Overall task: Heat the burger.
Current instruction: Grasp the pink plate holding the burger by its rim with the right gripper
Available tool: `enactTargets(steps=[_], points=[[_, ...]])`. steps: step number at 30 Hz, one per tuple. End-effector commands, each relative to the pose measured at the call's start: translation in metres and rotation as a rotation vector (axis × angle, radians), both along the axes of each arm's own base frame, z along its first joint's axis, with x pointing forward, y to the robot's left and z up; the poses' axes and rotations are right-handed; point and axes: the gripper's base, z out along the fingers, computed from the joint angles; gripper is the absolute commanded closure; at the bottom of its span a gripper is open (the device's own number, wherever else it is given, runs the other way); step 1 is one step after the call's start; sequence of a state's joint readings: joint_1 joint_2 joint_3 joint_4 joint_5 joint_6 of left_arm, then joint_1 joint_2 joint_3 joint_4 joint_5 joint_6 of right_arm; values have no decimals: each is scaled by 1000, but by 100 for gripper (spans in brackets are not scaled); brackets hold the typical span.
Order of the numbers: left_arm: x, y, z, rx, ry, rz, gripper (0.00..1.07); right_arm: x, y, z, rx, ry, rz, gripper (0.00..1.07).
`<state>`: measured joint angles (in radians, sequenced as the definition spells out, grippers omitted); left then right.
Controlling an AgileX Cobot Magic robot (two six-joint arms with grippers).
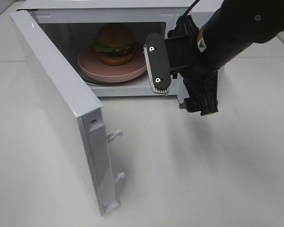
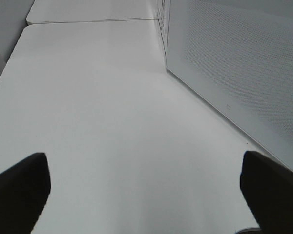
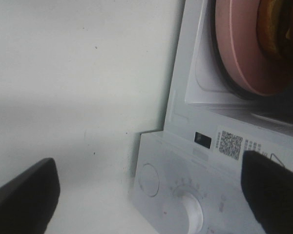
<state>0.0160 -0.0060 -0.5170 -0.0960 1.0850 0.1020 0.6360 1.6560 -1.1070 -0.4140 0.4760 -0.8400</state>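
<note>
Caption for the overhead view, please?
Burger on pink plate inside the open microwave; right gripper open just outside its opening.

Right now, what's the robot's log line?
burger: on pink plate in microwave | door: open | right gripper: open, empty | left gripper: open, empty

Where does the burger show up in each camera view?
Exterior high: burger on the pink plate inside the open microwave, upper centre.
Left wrist: not in view.
Right wrist: burger cut off at the frame edge, on the same plate.
Shared landmark: the microwave.

microwave (image 1: 128,90): door (image 1: 57,94) open; pink plate (image 1: 111,73) inside; white table (image 1: 203,165)
</note>
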Motion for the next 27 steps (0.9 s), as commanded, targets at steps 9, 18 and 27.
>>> enactTargets(steps=[9,18,27], points=[[0,0,1,-2,-17,0,9,31,37,-17,65,-23,17,12],[0,0,1,-2,-17,0,9,52,54,-31,80,-33,27,13],[0,0,1,-2,-17,0,9,76,74,-49,108,-36,15,14]])
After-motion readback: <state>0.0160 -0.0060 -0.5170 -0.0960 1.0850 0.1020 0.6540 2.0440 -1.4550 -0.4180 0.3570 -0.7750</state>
